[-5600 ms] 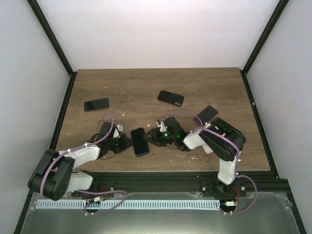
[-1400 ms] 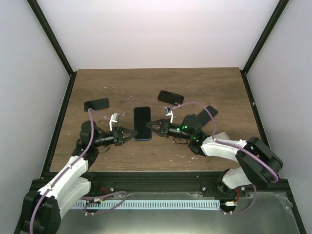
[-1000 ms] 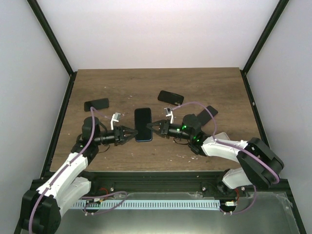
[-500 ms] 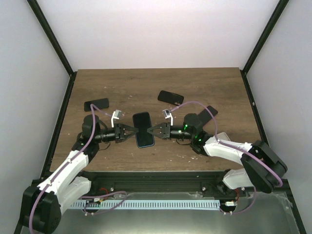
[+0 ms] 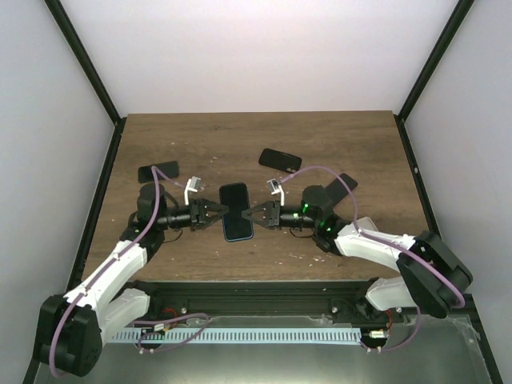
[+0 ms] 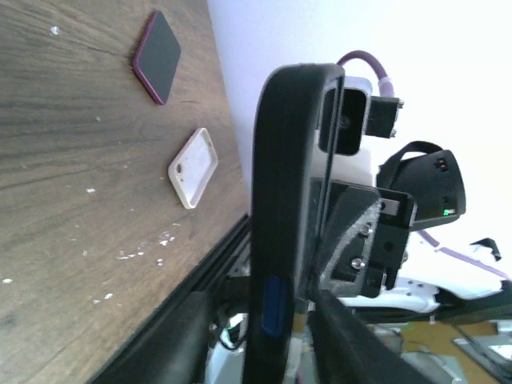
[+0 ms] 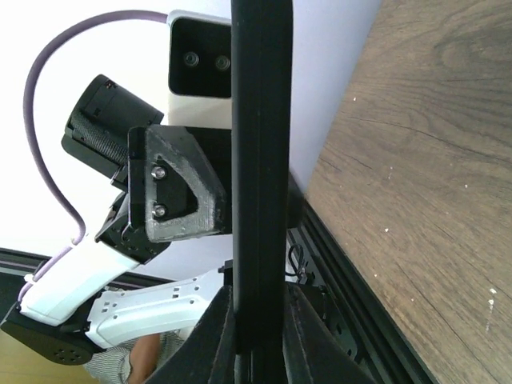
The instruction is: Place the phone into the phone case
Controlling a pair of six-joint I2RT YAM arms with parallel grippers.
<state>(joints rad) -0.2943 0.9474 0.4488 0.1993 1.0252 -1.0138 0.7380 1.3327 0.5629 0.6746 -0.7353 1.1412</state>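
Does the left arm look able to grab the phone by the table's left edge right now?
Probably not yet. The left gripper is opening at the middle phone, held by the right gripper. The left phone itself lies unobstructed.

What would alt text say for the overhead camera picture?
The right arm pinches a dark phone between its jaws, the left arm's jaws opening at the other side, over a wooden table. Three more dark phones or cases lie farther back.

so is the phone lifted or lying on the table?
Lifted: right pincer clamps the phone, left pincer is opening; wrist views show a gap to the table.
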